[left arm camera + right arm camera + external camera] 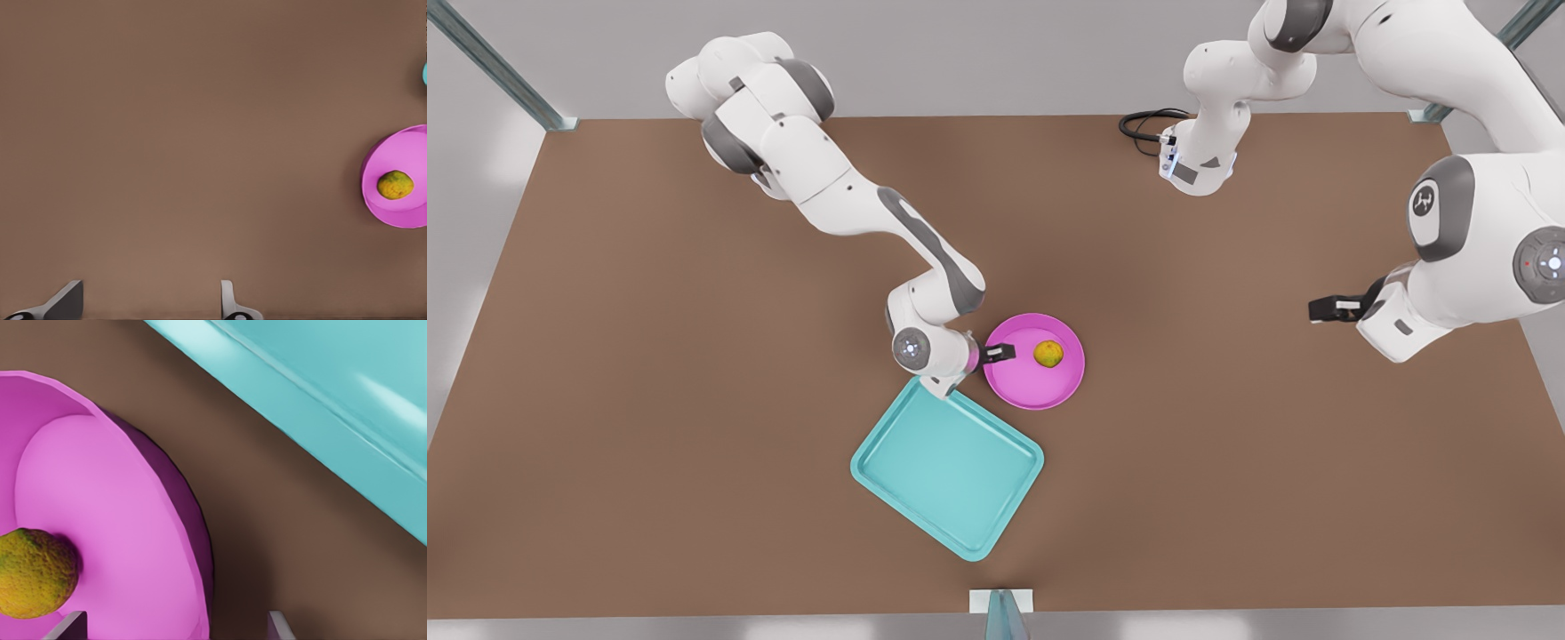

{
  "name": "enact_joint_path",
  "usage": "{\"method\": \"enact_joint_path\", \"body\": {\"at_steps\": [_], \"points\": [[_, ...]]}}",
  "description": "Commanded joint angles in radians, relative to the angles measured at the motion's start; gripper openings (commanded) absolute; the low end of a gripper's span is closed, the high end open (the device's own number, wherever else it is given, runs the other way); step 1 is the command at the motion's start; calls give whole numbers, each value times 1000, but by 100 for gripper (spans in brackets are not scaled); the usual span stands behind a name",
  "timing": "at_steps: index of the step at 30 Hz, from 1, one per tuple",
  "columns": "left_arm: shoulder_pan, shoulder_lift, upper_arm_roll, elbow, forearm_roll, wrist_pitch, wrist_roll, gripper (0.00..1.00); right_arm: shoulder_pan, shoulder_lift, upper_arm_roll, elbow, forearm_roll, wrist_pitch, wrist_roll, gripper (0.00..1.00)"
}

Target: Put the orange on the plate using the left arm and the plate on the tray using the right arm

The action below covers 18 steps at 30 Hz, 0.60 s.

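From the front view, the small lumpy yellow-orange fruit with greenish blotches, the orange [1048, 354], sits inside the round bright pink shallow plate [1040, 387], a little toward the far side of its floor. The plate rests flat on the brown table [649, 356], just beside the far-right edge of the turquoise rectangular tray [947, 467] with rounded corners and a low rim; plate and tray look close but I cannot tell whether they touch. The right gripper [1000, 354] reaches in at the plate's rim on the front view's left, its dark fingers straddling the edge. The left gripper [1327, 308] hangs well apart from the plate, over bare table toward the front view's right, where that arm waits. A black cable [1143, 124] loops on the table by the far arm base.

In the left wrist view, two pale fingertips [228, 301] stand wide apart over bare table, holding nothing. The plate [400, 213] with the orange [395, 185] lies farther off.

In the right wrist view, the plate's raised rim [193, 540] runs between the two fingertips [70, 623], which stand apart on either side of it; I cannot tell whether they press on it. The orange [33, 573] rests on the plate's floor, and the tray's rim [320, 420] lies near, across a strip of table.
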Motion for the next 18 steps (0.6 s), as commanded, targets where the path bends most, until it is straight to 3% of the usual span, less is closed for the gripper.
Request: {"method": "enact_joint_path", "body": {"at_steps": [1, 2, 12, 15, 18], "points": [[1, -1, 4, 0, -6, -11, 114, 100, 0, 3, 0, 4, 1, 6, 74, 82], [1, -1, 5, 0, -6, -11, 113, 100, 0, 4, 0, 5, 1, 4, 71, 69], [-1, 1, 5, 0, -5, 3, 108, 100, -3, 10, 2, 7, 2, 1, 68, 32], [-1, 1, 5, 0, -5, 3, 108, 100, -9, 12, 3, 7, 2, -3, 68, 23], [-1, 1, 5, 0, -3, 3, 108, 100, -9, 9, 5, 25, 11, -6, 68, 21]]}}
